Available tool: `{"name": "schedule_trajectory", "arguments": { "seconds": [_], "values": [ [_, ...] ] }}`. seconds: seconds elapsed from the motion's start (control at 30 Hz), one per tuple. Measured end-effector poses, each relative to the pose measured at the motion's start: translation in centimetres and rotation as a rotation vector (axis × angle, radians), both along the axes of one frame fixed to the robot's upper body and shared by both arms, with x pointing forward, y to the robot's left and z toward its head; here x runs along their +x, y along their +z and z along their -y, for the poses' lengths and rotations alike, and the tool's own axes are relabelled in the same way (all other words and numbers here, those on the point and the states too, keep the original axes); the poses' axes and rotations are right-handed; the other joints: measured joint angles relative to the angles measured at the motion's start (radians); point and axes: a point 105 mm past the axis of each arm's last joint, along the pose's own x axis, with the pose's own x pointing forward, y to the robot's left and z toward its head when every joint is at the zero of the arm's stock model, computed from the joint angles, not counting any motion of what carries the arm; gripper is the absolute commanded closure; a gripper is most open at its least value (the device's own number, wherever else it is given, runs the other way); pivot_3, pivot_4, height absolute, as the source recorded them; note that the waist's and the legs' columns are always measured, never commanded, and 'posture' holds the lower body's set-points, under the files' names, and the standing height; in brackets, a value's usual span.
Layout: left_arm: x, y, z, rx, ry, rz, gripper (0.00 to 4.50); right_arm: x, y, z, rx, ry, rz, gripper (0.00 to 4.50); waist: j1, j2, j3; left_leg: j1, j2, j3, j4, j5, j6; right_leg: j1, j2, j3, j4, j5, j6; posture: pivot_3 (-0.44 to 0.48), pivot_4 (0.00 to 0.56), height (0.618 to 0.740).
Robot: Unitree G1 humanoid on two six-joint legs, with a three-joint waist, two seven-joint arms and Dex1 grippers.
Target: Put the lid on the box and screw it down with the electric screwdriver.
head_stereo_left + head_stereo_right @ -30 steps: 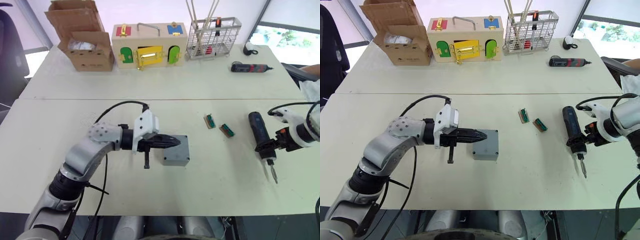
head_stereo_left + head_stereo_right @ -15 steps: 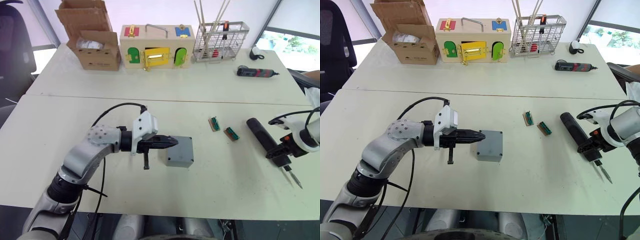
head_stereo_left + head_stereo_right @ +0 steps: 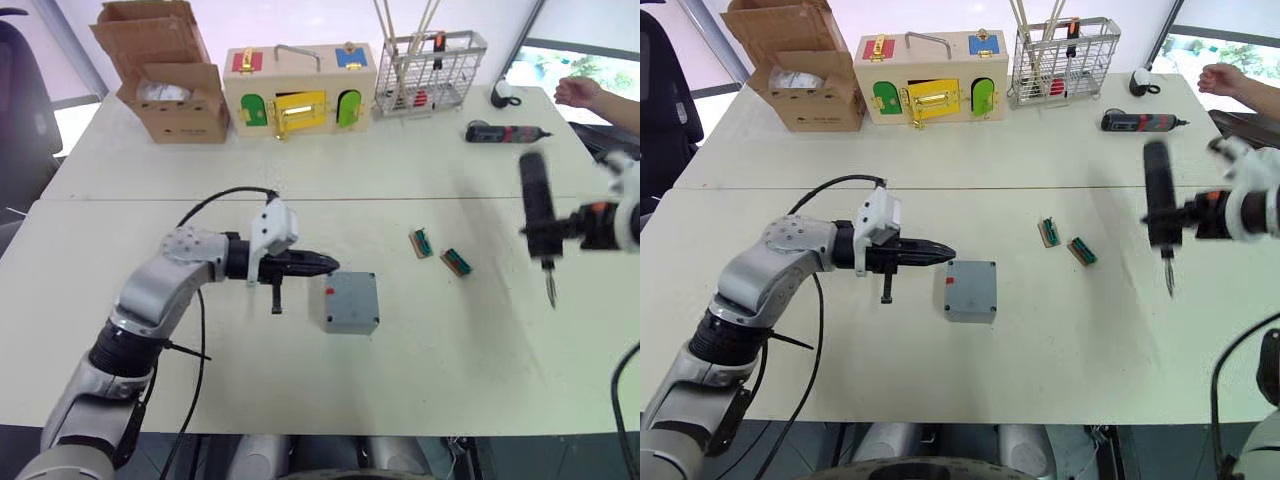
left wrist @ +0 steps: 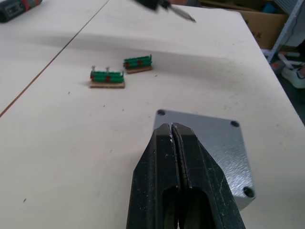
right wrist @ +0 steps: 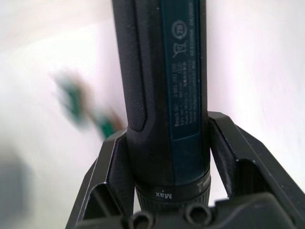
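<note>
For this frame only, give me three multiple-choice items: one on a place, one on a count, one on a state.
1. Where is the electric screwdriver?
A. lying on the table
B. held upright in the air by the right gripper
C. in the wire basket

2. How many small green connector pieces lie between the box and the screwdriver?
A. one
B. two
C. four

3. How do the jaws of the left gripper stand?
A. shut, empty
B. wide open
C. shut on the lid

Key: 1 B, the head views show it off the table, bit down; 2 B, a pair lies there; 3 A, the left wrist view shows the fingers pressed together over the box.
</note>
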Motion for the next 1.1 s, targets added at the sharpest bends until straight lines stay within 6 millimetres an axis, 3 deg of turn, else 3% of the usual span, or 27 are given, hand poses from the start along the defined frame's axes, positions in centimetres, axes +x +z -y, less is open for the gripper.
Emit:
{"name": "schedule_trajectory", "arguments": {
  "seconds": [0.07, 0.2, 0.3, 0.37, 0.6, 0.77, 0.97, 1.1],
  "values": [
    [0.4, 0.4, 0.0, 0.001, -0.015, -0.003, 4.50, 0.2, 2.4, -3.3, 0.136, 0.056, 0.204, 2.56, -0.001, 0.000, 0.000, 0.000, 0.000, -0.001, 0.001, 0.000, 0.000, 0.000, 0.000, 0.000, 0.002, 0.000, 0.000, 0.000, 0.150, 0.740],
    [0.7, 1.0, -0.1, 0.004, -0.048, -0.009, 4.50, -1.0, 3.6, -8.2, 0.275, 0.096, 0.488, 2.56, 0.008, 0.000, 0.000, -0.001, -0.002, -0.003, 0.004, 0.000, 0.000, -0.001, -0.001, 0.000, 0.012, 0.000, 0.000, 0.000, 0.150, 0.740],
    [0.9, 0.9, -0.3, 0.013, -0.063, -0.029, 4.50, -2.0, 2.9, -11.3, 0.318, 0.019, 0.689, 2.56, 0.009, 0.000, 0.000, -0.001, -0.004, -0.004, 0.006, 0.001, -0.001, -0.002, -0.001, 0.000, 0.013, 0.000, 0.000, 0.000, 0.150, 0.740],
    [0.8, 1.1, -0.1, 0.018, -0.078, -0.032, 4.50, -2.7, 2.1, -12.8, 0.255, -0.019, 0.758, 2.56, 0.008, 0.000, 0.000, -0.001, -0.006, -0.004, 0.006, 0.001, -0.001, -0.002, -0.003, 0.000, 0.013, 0.000, 0.000, 0.000, 0.150, 0.740],
    [-0.6, 0.7, 0.7, 0.020, -0.121, -0.067, 4.50, -5.0, 0.2, -17.6, 0.073, 0.161, 0.843, 2.56, -0.027, 0.000, 0.000, -0.001, -0.005, -0.003, 0.006, 0.001, -0.001, -0.002, -0.002, -0.001, 0.013, 0.000, 0.000, 0.000, 0.150, 0.740],
    [-0.7, -1.0, 1.9, 0.011, -0.094, -0.103, 4.50, -5.6, -0.9, -18.8, 0.064, 0.204, 0.847, 2.56, -0.033, 0.000, 0.000, 0.000, -0.003, -0.003, 0.006, 0.002, -0.003, -0.002, 0.000, -0.001, 0.013, 0.000, 0.000, 0.000, 0.150, 0.740],
    [-0.7, -3.6, 1.0, 0.160, -0.079, -0.033, 4.50, -6.1, -2.8, -19.7, 0.056, 0.233, 0.791, 2.56, -0.035, 0.000, 0.000, 0.001, -0.003, -0.003, 0.005, 0.002, -0.003, -0.002, 0.000, -0.001, 0.013, 0.000, 0.000, 0.000, 0.150, 0.740],
    [-0.9, -3.7, 1.1, 0.188, -0.110, 0.035, 4.50, -6.3, -3.0, -20.2, 0.052, 0.234, 0.804, 2.56, -0.023, 0.000, 0.000, 0.002, -0.003, -0.004, 0.006, 0.002, -0.003, 0.001, 0.000, -0.001, 0.012, 0.000, 0.000, 0.000, 0.150, 0.740]
  ]
}}
